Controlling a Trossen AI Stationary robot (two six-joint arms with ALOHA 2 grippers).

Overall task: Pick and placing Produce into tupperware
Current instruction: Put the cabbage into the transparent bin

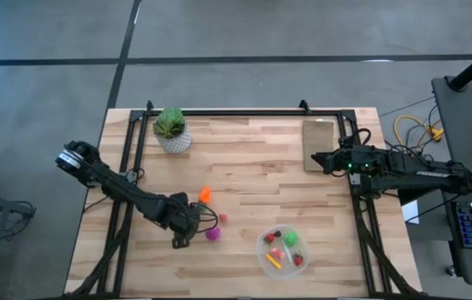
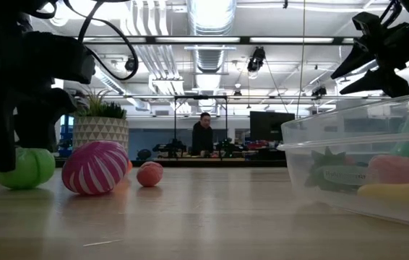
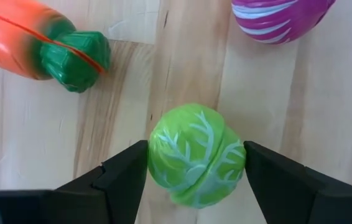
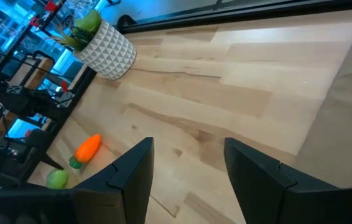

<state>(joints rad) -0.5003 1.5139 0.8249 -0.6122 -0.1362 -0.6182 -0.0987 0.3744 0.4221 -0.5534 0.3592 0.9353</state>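
A green ball with pale leaf veins sits on the table between the two fingers of my left gripper, which is shut on it. An orange carrot and a magenta-purple striped piece lie just beyond it. In the high view my left gripper hides the ball, left of the purple piece. The clear round tupperware stands near the front right and holds several pieces. My right gripper hangs open and empty over the far right of the table. My left gripper pinches the green ball by its two opposite sides between its two fingers, coming from above and pointing down. The ball's underside rests on the table, beside the purple piece.
A potted plant in a white pot stands at the far left. A flat tan board lies at the far right under my right arm. A small pink-red piece lies between carrot and bowl. A person stands far behind the table.
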